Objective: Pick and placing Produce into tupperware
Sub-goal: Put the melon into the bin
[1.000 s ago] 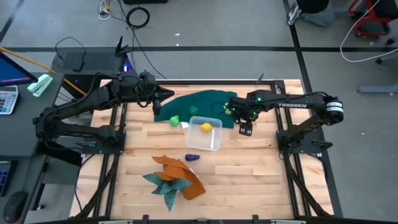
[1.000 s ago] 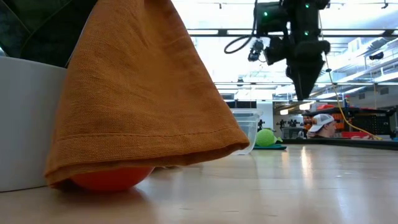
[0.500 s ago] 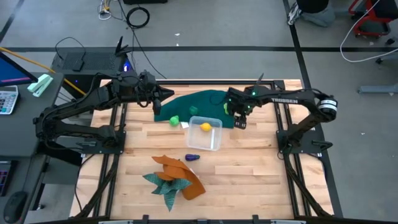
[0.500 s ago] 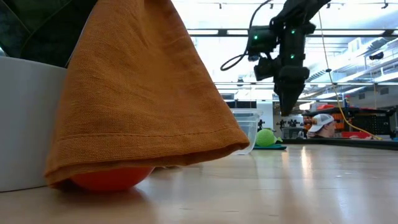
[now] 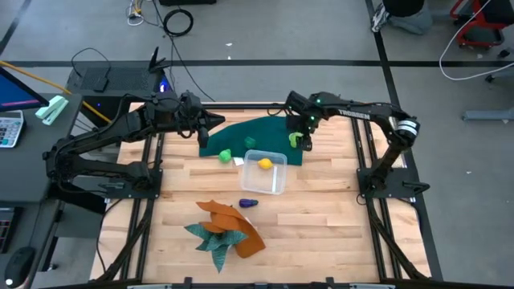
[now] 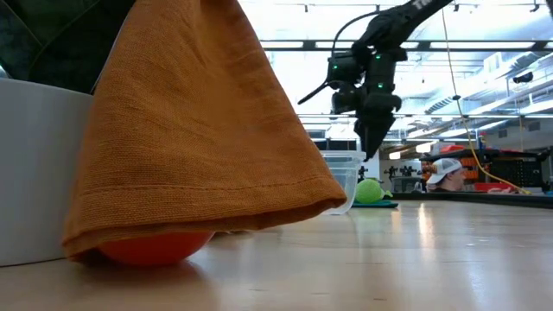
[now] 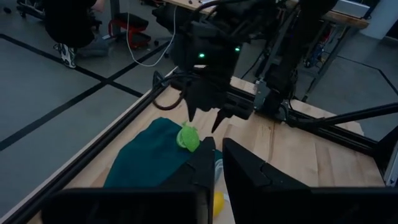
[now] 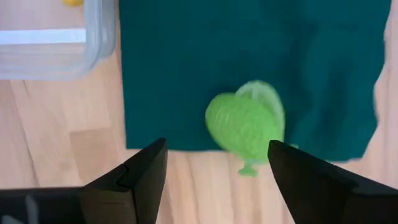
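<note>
My right gripper (image 5: 306, 143) hangs open, pointing down, just above a light green toy (image 8: 245, 121) that lies on the right-hand edge of the dark green cloth (image 5: 257, 132). Its fingers stand on either side of the toy without touching it; the left wrist view shows the same gripper (image 7: 202, 121) over the toy (image 7: 188, 137). The clear tupperware (image 5: 265, 171) holds a yellow piece (image 5: 265, 164). A green piece (image 5: 226, 155) lies left of the tub and a purple one (image 5: 247, 203) lies nearer. A red piece (image 6: 155, 246) shows under the orange cloth (image 6: 190, 121). My left gripper (image 5: 210, 124) waits, shut, at the cloth's far-left end.
The orange and teal cloths (image 5: 225, 229) lie heaped near the table's near edge, hiding much of the low view. Bare wood (image 5: 321, 217) lies right of the tub and along the near right. A person's head in a cap (image 6: 448, 171) shows in the room beyond.
My right gripper has swung from beside the tub's right side toward the table's far edge and a little left, ending over the light green toy on the dark green cloth. No produce has moved.
</note>
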